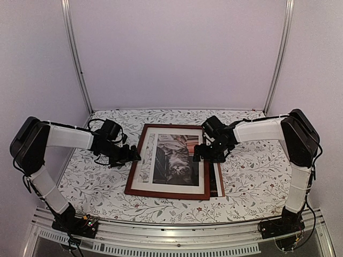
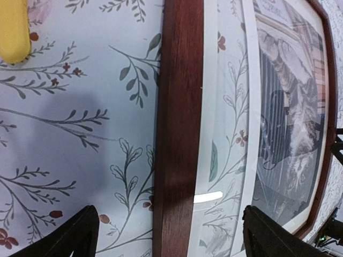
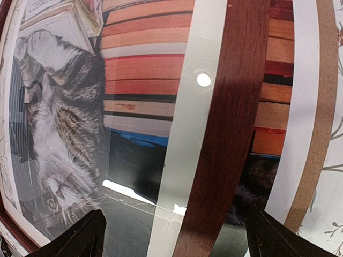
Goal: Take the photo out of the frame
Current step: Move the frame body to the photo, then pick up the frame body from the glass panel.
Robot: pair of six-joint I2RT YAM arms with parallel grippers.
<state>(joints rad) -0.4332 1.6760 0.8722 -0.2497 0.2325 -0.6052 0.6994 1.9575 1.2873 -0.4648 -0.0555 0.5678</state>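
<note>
The floral table (image 1: 252, 176) carried the frame (image 1: 166, 195) flat at its centre. The photo (image 1: 174, 160) lay beneath it, its right edge and the backing board (image 3: 311, 134) showing past the right rail. The left gripper (image 1: 134, 157) and right gripper (image 1: 198, 154) hung released, jaws wide, over opposite rails.

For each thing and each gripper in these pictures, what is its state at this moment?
frame: lies flat, face up.
photo: under the frame, offset right, its right edge out past the right bar.
backing board: under the photo, a strip showing at right.
left gripper: open, empty, over the left bar.
right gripper: open, empty, over the right bar.
</note>
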